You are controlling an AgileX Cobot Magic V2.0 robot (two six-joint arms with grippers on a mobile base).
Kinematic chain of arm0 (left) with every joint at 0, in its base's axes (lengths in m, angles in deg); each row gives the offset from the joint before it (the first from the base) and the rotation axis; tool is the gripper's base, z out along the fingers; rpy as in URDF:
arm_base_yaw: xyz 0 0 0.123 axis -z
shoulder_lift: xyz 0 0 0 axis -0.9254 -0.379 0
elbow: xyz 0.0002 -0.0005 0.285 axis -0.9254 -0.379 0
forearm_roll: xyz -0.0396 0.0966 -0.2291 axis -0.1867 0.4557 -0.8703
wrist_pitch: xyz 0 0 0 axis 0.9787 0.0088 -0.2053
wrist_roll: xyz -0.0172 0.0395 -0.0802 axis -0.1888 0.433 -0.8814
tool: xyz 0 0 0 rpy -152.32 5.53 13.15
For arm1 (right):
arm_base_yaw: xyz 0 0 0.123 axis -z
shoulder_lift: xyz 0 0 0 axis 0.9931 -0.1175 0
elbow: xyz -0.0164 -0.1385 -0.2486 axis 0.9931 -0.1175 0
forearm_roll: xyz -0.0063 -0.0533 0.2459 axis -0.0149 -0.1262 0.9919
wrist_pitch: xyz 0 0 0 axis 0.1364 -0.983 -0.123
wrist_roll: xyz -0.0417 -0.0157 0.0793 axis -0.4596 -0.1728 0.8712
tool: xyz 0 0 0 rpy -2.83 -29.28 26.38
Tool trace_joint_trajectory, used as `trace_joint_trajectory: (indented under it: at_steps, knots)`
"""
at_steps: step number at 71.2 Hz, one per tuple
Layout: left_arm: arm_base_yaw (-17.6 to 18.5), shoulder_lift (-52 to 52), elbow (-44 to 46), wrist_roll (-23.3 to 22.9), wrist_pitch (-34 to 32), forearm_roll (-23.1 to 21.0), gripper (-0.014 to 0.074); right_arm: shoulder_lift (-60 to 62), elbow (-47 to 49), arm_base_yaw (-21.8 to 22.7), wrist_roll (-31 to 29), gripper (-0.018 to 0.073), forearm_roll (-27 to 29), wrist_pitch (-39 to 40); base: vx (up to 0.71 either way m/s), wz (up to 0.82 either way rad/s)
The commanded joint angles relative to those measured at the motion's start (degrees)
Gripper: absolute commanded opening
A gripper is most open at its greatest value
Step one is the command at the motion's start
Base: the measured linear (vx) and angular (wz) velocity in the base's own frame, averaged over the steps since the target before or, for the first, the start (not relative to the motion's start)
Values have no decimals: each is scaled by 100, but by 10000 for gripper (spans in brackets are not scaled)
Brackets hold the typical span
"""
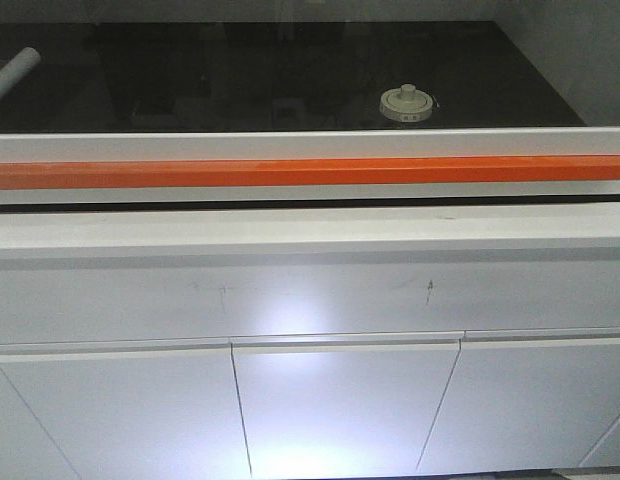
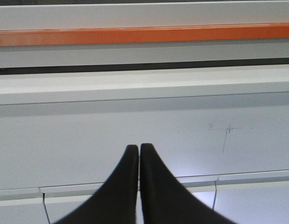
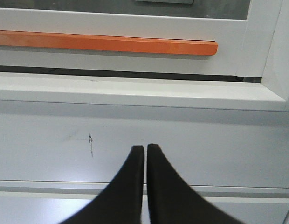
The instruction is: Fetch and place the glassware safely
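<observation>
Where small squat clear glass jar w/ round cream-white knobbed lid (image 1: 405,104) sits: on glossy black work surface (image 1: 240,80), right of centre, upright, lid on. Front cam only.
Jar vs. grippers: well apart. Jar lies up beyond long orange bar (image 1: 310,171); neither arm shows in front cam.
Grey-white tube (image 1: 12,75): far left of same black surface, lying slanted, partly out of view; well apart from jar.
Orange bar: runs horiz. along white frame rail (image 1: 310,145), nearly full width. Both wrist cams catch it near top of view; right wrist cam shows its right end.
L gripper (image 2: 139,148): black tapered fingers (image 2: 121,186) closed, tips together w/ only a hairline slit btwn them; nothing held. Faces white front panel (image 2: 88,140) below white ledge (image 2: 144,84).
R gripper (image 3: 145,149): black fingers (image 3: 172,191) likewise closed, thin slit, holding nothing. Faces same panel under ledge, near frame's right corner.
Marks: small dark pencil-like cross (image 2: 227,129) on panel, right of L fingertips; second cross (image 3: 90,138) left of R fingertips.
Cabinet doors (image 1: 340,410): three white fronts below panel, closed.
Glare patch (image 1: 290,320): bright spot on panel, above centre door.
</observation>
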State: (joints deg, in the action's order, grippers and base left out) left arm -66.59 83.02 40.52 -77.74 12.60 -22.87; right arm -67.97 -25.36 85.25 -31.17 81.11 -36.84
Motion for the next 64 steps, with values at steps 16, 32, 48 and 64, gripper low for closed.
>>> trace_joint_trajectory:
  at_steps: [16, 32, 48, 64]
  knots:
    - [36, 65, -151, -33, -402, -15, -7, 73, -116, 45, 12, -4, -11, 440, 0, 0]
    - [36, 65, -151, -35, -441, -15, -7, 73, -116, 45, 12, -4, -11, 474, 0, 0]
    - [36, 65, -151, -56, -890, -38, -7, 73, -116, 45, 18, -4, 41, 716, 0, 0]
    - [36, 65, -136, -56, -2428, -38, -7, 73, -66, 45, -11, -4, -34, 1615, 0, 0]
